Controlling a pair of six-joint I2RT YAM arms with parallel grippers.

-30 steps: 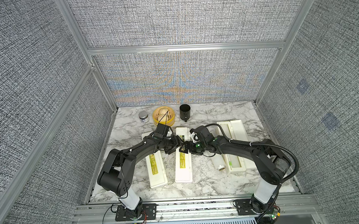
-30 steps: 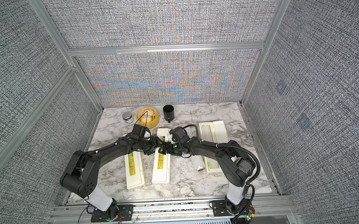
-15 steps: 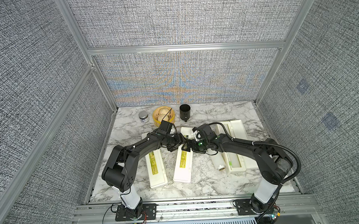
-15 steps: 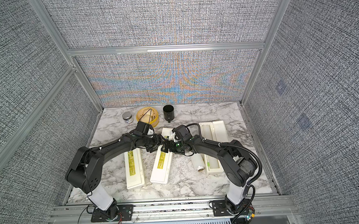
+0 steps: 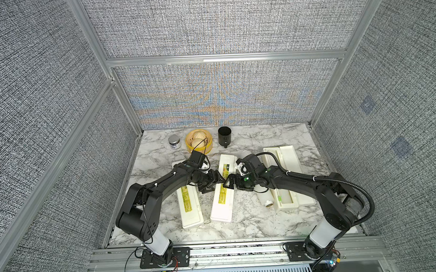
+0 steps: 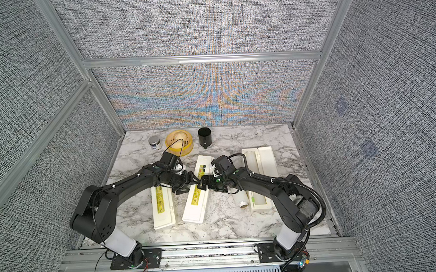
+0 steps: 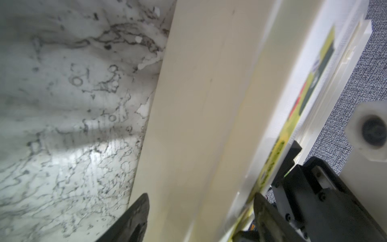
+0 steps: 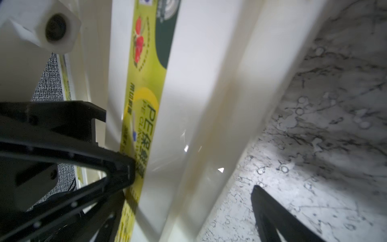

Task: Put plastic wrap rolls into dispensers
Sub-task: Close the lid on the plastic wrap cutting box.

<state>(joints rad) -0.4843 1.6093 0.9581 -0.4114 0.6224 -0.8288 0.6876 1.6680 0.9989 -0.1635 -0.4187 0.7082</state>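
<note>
Straddling the middle dispenser (image 5: 222, 204), right jaws stand apart; whether left jaws clamp it is unclear.

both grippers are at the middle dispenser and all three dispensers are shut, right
Not all three. The left gripper and right gripper are both at the middle dispenser, but only it and the left dispenser are shut. The right dispenser lies open with its lid folded back, as both top views show.
</note>
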